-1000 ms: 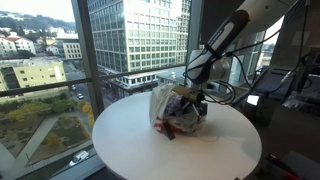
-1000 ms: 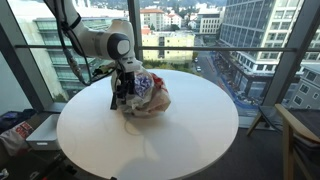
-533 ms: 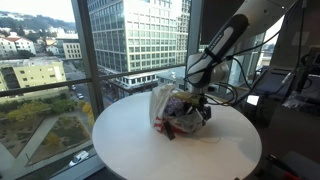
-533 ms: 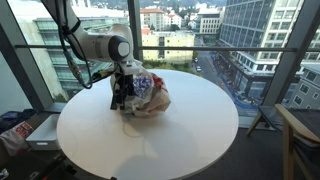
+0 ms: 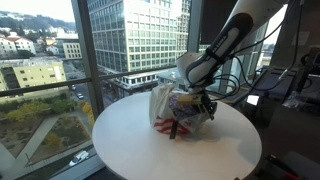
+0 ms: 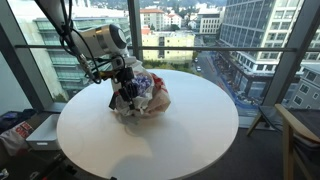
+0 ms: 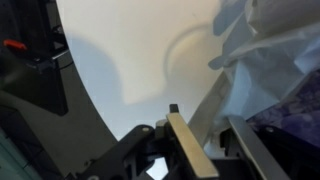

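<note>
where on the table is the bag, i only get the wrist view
observer: The bag sits near the middle of the round table, well off every edge.
operator: which side of it am i on
observer: The gripper is partway up the bag's flank on the arm's side, clear of the tabletop.
operator: what's inside it
observer: Mixed coloured items show through the plastic, some red low down, but they are too small to name.
</note>
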`<move>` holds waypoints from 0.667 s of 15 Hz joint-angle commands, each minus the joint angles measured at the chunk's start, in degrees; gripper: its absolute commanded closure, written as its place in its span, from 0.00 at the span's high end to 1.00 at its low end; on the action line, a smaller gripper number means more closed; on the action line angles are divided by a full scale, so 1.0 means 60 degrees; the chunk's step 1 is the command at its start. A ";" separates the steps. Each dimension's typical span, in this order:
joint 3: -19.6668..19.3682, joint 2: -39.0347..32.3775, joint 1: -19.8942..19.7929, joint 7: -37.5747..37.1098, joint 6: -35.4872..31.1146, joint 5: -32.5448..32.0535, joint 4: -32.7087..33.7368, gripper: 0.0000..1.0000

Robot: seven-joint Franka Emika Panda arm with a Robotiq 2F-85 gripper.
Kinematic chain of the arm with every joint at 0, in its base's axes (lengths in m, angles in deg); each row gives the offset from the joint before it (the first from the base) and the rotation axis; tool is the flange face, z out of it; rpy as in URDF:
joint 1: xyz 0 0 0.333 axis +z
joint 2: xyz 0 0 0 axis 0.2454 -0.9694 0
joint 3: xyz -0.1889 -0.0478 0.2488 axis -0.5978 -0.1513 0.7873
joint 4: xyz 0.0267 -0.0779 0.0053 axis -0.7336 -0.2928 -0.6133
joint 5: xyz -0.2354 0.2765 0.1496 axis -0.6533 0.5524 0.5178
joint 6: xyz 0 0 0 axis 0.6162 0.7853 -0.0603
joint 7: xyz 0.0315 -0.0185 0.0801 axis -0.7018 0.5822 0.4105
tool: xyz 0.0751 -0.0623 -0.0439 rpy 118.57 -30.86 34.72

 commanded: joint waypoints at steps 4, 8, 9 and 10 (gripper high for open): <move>0.0228 -0.0339 0.0375 -0.1384 0.3476 -0.2289 0.1372 0.05; 0.0495 -0.0456 0.0399 -0.2087 0.4970 -0.3658 0.1900 0.11; 0.0561 -0.0444 0.0392 -0.2268 0.5290 -0.4009 0.1998 0.11; 0.0630 -0.0438 0.0383 -0.2418 0.5611 -0.4366 0.2084 0.12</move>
